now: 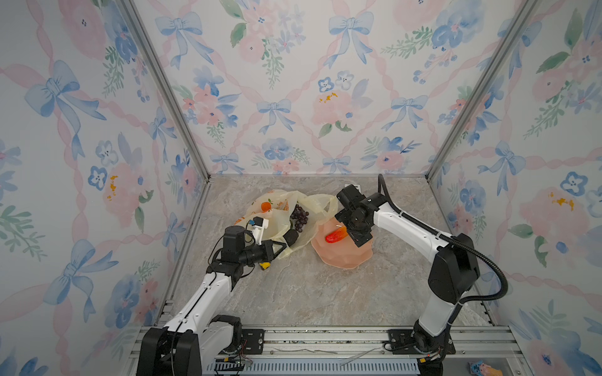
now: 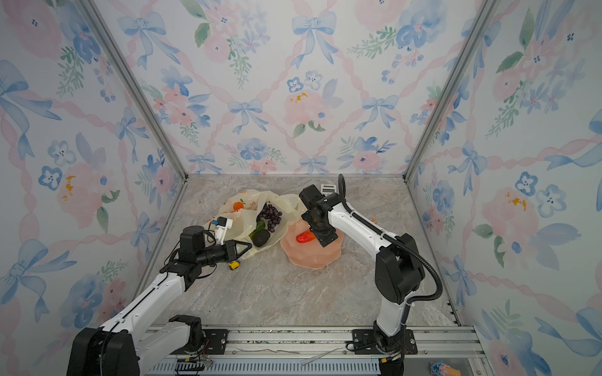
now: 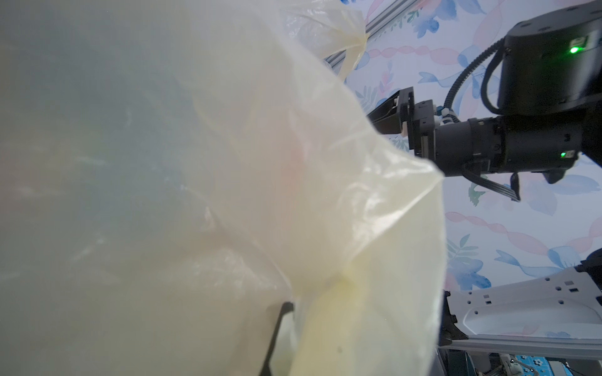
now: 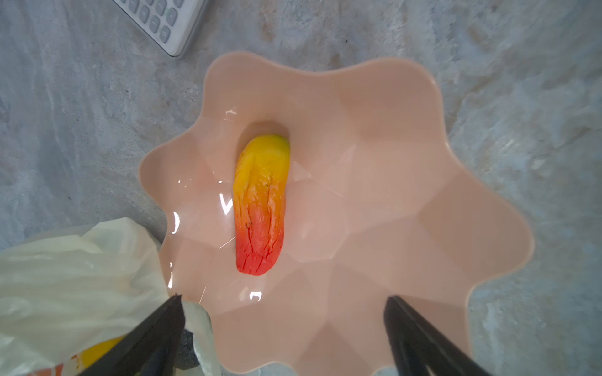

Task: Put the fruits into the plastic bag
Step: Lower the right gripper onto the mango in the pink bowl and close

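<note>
**Right gripper** (image 4: 283, 298): jaws spread wide, nothing held; poised over the near part of the pink scalloped plate (image 4: 423, 195), short of the red-yellow fruit (image 4: 260, 208).

**Red-yellow fruit:** laid alone in the plate's far half, seen in both top views (image 1: 337, 236).

**Left gripper** (image 1: 281, 249): clenched on the near rim of the plastic bag (image 1: 321, 203), whose mouth is held up toward the plate; the film is draped across the left wrist view (image 3: 260, 162).

**Bag contents:** a purple grape bunch (image 2: 273, 215), a dark avocado (image 2: 261, 238) and a bright green fruit (image 2: 259, 226) are seen in the opening; a yellow fruit (image 4: 97, 351) is glimpsed through the film.

**Bag position:** rested on the marble-patterned table (image 1: 309, 293), touching the plate's edge.

**Other items:** a duck toy (image 1: 264, 266) under the left wrist; a calculator (image 4: 163, 19) beyond the plate.
</note>
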`<state>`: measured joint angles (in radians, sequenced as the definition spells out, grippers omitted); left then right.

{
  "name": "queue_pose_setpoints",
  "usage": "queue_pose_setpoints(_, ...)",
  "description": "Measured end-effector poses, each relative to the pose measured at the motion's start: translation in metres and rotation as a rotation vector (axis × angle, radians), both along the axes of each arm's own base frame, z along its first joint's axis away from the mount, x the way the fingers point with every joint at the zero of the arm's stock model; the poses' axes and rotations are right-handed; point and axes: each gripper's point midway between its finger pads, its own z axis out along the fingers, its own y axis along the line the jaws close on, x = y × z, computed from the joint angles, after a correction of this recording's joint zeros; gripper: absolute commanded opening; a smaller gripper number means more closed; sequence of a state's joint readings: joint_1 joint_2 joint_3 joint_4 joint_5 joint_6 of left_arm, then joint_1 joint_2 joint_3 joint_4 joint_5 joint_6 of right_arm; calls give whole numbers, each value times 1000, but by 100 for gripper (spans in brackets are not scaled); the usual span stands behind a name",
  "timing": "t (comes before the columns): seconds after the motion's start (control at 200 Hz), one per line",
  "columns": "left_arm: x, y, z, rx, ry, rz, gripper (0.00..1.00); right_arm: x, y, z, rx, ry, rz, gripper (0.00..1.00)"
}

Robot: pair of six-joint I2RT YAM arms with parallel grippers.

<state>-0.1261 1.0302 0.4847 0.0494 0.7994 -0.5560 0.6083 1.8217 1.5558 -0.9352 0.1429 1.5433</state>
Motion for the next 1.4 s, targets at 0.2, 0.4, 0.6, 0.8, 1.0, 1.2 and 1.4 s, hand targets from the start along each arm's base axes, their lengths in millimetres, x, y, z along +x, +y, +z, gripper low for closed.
queue_pose_setpoints(0.2, 0, 0, 0, 0, 0, 0, 0, 3, 3, -27, -22, 53, -31, 99)
queue_pose_setpoints(0.4, 0, 0, 0, 0, 0, 0, 0, 15, 5, -42, -19, 63, -57, 96)
queue_pose_setpoints(0.6, 0, 0, 0, 0, 1, 0, 0, 24, 8, -54, -13, 69, -64, 91)
queue_pose_setpoints(0.8, -1, -1, 0, 1, 0, -4, 0, 31, 13, -60, 0, 70, -64, 87)
queue_pose_setpoints(1.0, 0, -1, 0, 4, -3, -3, 0, 33, 18, -65, 15, 70, -60, 83)
queue_pose_setpoints(1.2, 0, -1, 0, 4, -3, -3, 0, 36, 22, -71, 27, 74, -58, 80)
queue_pose_setpoints(1.4, 0, -1, 0, 5, -2, -3, 0, 39, 21, -75, 39, 71, -65, 75)
